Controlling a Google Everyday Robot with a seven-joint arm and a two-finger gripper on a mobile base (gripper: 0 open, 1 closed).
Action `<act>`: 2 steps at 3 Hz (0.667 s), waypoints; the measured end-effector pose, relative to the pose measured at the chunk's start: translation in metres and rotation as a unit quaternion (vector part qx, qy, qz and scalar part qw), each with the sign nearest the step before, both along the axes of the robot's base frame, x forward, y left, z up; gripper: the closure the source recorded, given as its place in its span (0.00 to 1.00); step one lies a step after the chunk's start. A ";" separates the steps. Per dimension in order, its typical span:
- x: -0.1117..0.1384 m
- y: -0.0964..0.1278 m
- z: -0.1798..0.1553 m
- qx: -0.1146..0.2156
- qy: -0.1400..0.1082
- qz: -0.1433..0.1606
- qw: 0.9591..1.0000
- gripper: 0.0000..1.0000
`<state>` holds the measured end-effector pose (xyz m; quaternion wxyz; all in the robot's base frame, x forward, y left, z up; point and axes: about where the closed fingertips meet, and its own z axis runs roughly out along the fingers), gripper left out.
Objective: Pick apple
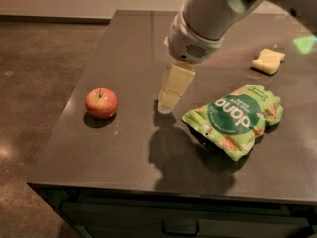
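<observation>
The apple (101,102) is small, round and red with a yellow blush and a short dark stem. It sits on the dark table (124,157) near its left edge. My gripper (167,103) hangs from the large white arm (203,19), pointing down just above the table's middle. It is to the right of the apple, apart from it, and holds nothing that I can see.
A green snack bag (235,119) lies flat to the right of the gripper. A pale yellow sponge-like block (268,61) lies at the back right. The table's left and front edges drop to a brown floor (39,83). A drawer handle (181,229) shows below the front edge.
</observation>
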<state>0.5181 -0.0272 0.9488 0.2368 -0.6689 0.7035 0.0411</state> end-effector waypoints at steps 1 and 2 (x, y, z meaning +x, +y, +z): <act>0.004 0.034 -0.016 0.020 0.007 0.003 1.000 0.00; 0.004 0.070 -0.039 0.033 0.012 0.013 0.999 0.00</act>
